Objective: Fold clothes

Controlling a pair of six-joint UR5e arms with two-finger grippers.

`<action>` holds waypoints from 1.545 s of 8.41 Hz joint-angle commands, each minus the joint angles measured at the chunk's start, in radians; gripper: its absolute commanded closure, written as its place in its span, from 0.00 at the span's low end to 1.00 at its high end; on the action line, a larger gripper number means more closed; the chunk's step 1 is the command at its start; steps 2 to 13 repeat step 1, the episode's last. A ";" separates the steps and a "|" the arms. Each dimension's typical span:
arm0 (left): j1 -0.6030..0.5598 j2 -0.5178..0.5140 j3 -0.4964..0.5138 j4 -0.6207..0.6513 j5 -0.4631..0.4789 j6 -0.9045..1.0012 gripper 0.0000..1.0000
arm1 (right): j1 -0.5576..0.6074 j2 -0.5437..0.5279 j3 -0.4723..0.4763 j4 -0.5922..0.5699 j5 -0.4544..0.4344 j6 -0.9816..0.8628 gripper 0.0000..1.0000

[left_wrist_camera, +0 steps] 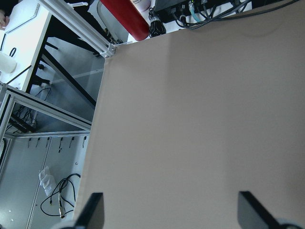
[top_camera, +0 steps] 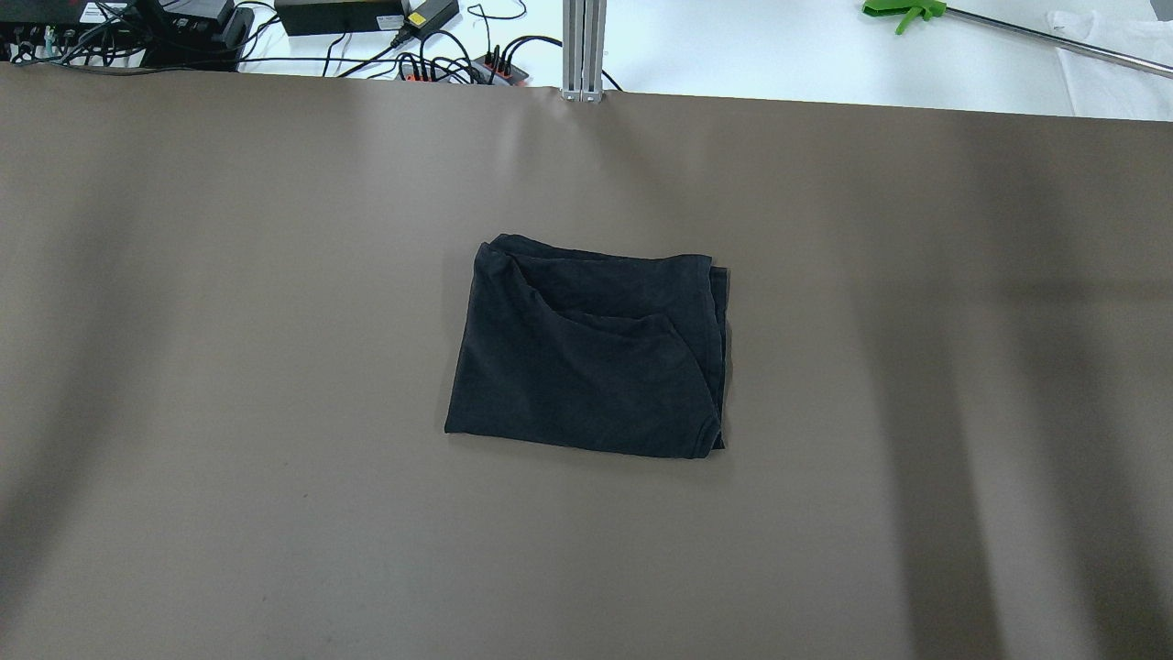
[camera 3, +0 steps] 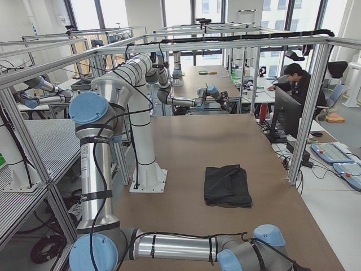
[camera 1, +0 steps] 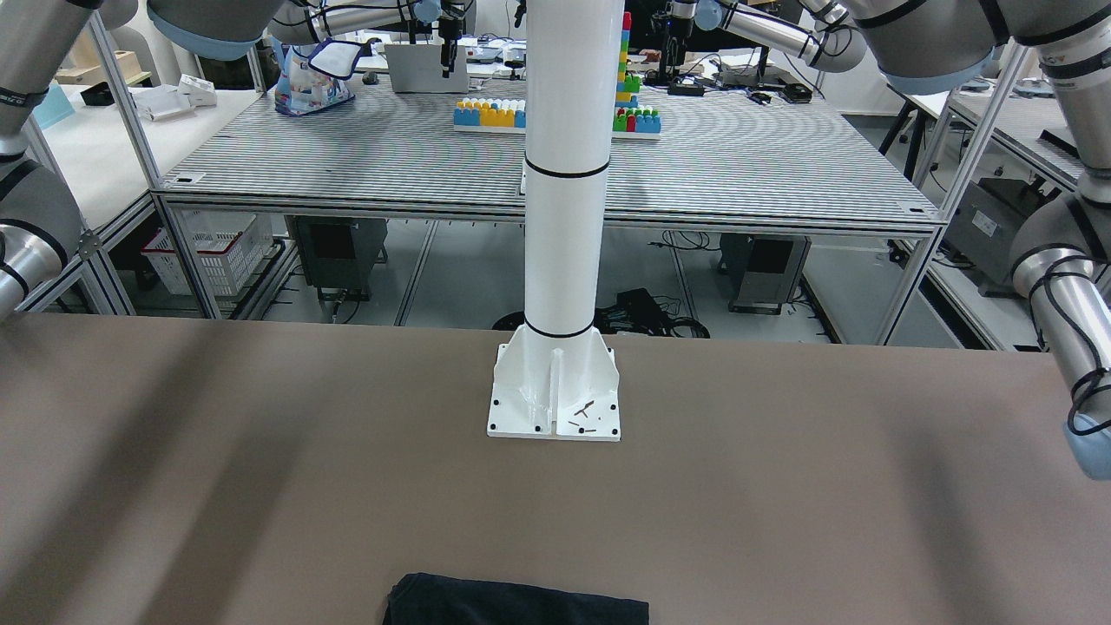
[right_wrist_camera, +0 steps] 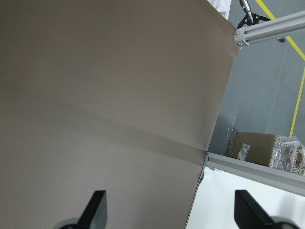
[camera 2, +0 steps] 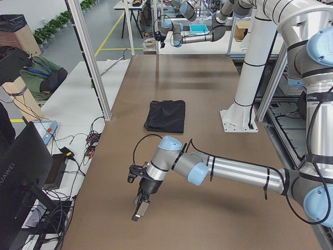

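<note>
In the front-facing view, the black garment [camera 1: 516, 601] is lying at the bottom edge on the brown table [camera 1: 217, 451], well apart from the white pillar [camera 1: 566, 174] bolted at the table's far side.

From overhead, the garment is sitting folded into a rough rectangle at the table's middle, its layered hems showing along the top and right.

In the left side view, the left arm [camera 2: 234, 172] is reaching low over the near end of the table, well apart from the garment, while a person [camera 2: 44, 78] is sitting beyond the frame.

In the right side view, the right arm [camera 3: 180, 248] is stretching along the near end, and the garment is lying just past it.

In the left wrist view, the left gripper [left_wrist_camera: 169, 212] is hovering spread wide over bare tabletop, holding nothing.

In the right wrist view, the right gripper [right_wrist_camera: 170, 207] is likewise hanging spread wide near the table's edge, gripping nothing.
</note>
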 commanded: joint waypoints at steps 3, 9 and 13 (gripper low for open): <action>-0.009 0.032 0.046 -0.074 0.001 0.030 0.00 | 0.000 -0.002 0.000 -0.001 0.001 0.001 0.06; -0.009 0.032 0.046 -0.074 0.001 0.030 0.00 | 0.000 -0.002 0.000 -0.001 0.001 0.001 0.06; -0.009 0.032 0.046 -0.074 0.001 0.030 0.00 | 0.000 -0.002 0.000 -0.001 0.001 0.001 0.06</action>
